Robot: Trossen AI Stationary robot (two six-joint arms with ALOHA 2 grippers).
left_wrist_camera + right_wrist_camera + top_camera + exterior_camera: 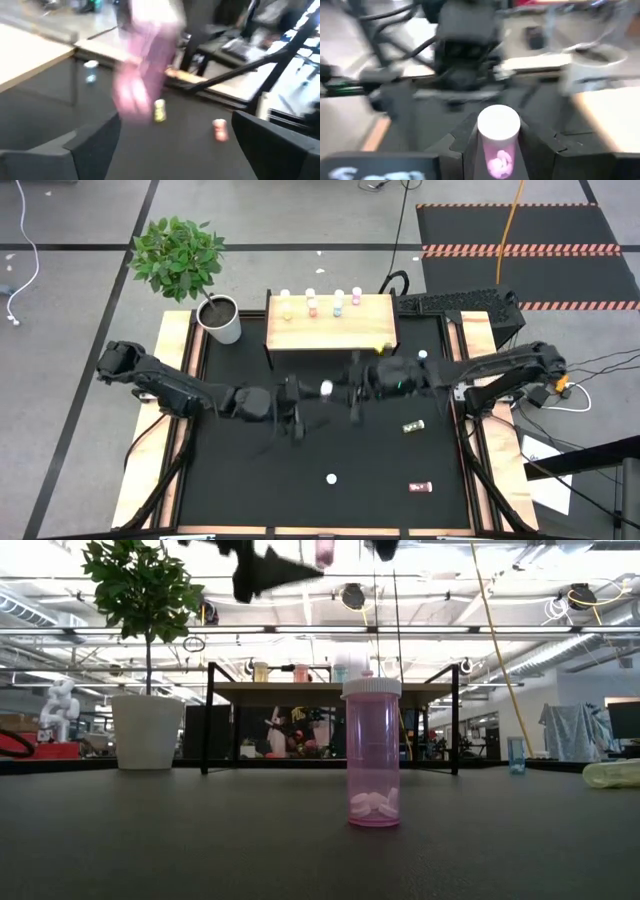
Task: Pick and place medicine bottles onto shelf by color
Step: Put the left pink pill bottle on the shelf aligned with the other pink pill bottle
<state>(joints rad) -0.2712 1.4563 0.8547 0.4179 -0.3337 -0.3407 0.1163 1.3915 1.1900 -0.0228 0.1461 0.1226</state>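
A pink medicine bottle [498, 145] with a white cap hangs high over the table's middle [326, 388], and my right gripper [498, 150] is shut on it. My left gripper [175, 135] stands open just to the bottle's left [298, 408], touching nothing. The wooden shelf [330, 330] stands at the far side with several bottles [311, 305] in a row along its far edge. Another pink bottle [372, 755] stands upright on the mat near the front. My right gripper pinches the bottle's pink body [498, 162], below the cap, between its two fingers [465, 147]. The fingers come almost level from the table's right. The bottle stands upright in the hold, cap up, lifted clear of the table.
A yellow bottle [413, 425] and a reddish one [420, 487] lie on the mat's right half. A teal bottle [423, 358] stands right of the shelf. A potted plant [218, 318] stands at the far left. The mat's near left part is bare.
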